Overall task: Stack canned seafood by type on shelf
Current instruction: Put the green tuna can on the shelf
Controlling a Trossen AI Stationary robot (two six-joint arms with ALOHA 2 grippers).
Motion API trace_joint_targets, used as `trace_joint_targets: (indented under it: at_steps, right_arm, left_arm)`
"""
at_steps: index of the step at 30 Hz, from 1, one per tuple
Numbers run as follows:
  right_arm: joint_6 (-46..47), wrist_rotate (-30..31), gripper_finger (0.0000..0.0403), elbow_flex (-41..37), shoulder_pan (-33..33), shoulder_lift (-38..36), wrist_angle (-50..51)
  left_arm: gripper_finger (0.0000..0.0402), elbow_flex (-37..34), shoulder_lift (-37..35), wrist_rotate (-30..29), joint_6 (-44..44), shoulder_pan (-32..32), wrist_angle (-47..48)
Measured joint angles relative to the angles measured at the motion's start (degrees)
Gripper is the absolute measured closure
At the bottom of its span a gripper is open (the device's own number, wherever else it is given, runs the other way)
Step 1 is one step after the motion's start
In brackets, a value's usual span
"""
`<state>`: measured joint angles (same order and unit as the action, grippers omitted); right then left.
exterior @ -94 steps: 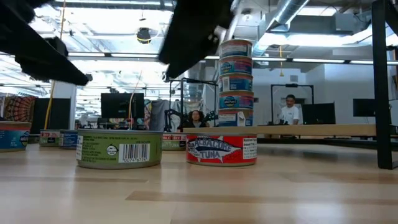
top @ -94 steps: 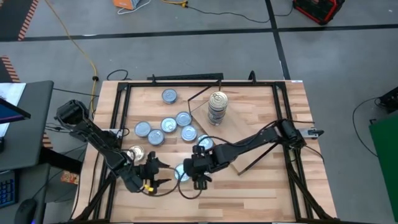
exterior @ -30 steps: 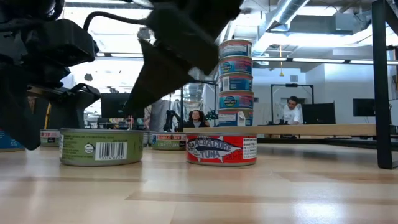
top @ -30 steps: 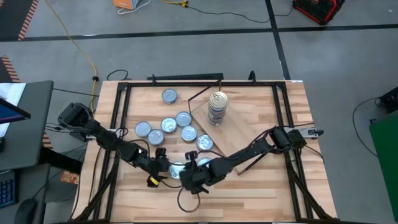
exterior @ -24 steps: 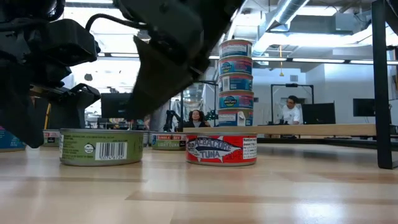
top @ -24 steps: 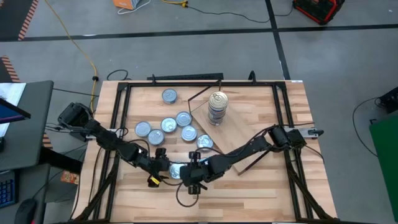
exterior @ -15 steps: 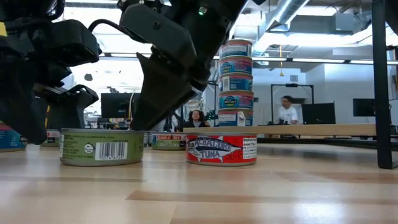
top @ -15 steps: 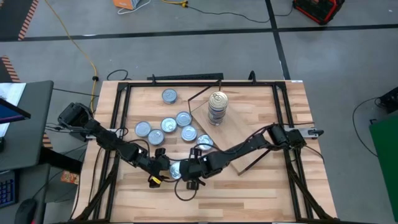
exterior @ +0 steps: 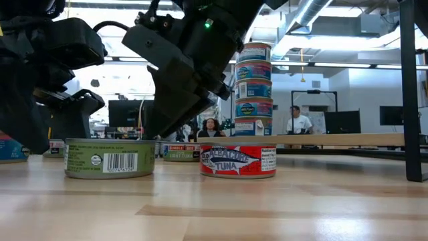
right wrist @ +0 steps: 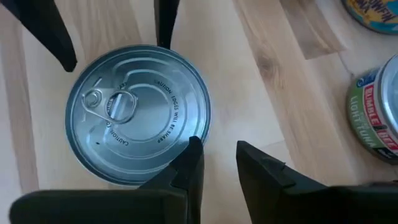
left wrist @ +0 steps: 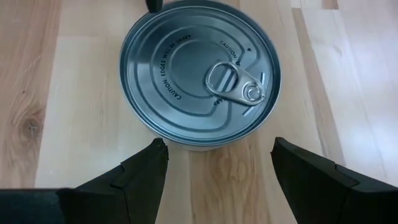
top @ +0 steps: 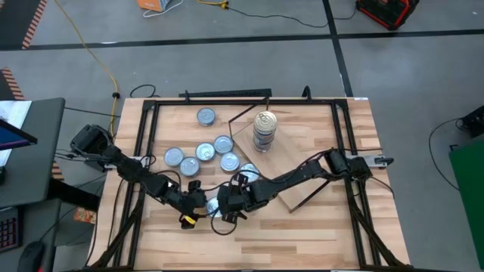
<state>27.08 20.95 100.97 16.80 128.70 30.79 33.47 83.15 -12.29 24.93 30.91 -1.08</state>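
A flat round tin (left wrist: 200, 73) with a ridged, shiny silver pull-tab lid and green label is sitting on the pale plank surface (top: 318, 227), well apart from the shelf (top: 291, 155). It is being flanked by the left end effector (left wrist: 214, 163), whose fingers are spread wide without touching it. The right end effector (right wrist: 217, 163) is narrowly parted and empty, one finger (right wrist: 189, 163) overlapping the tin's rim.

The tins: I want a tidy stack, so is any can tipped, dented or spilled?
Nothing stands out. The stack on the shelf stands straight, the loose tins sit flat, and the green-labelled can between the left gripper and right gripper looks undamaged.
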Motion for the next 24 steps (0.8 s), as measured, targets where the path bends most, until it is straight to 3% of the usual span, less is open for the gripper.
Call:
trace_joint_targets:
  at_steps: [24]
  right_arm:
    - [1.63,-1.88,0.0281,0.22,-0.11,2.93,-1.39]
  left_arm:
    - [0.0125,-0.07,-0.02,-4.31,-0.11,1.08,-1.49]
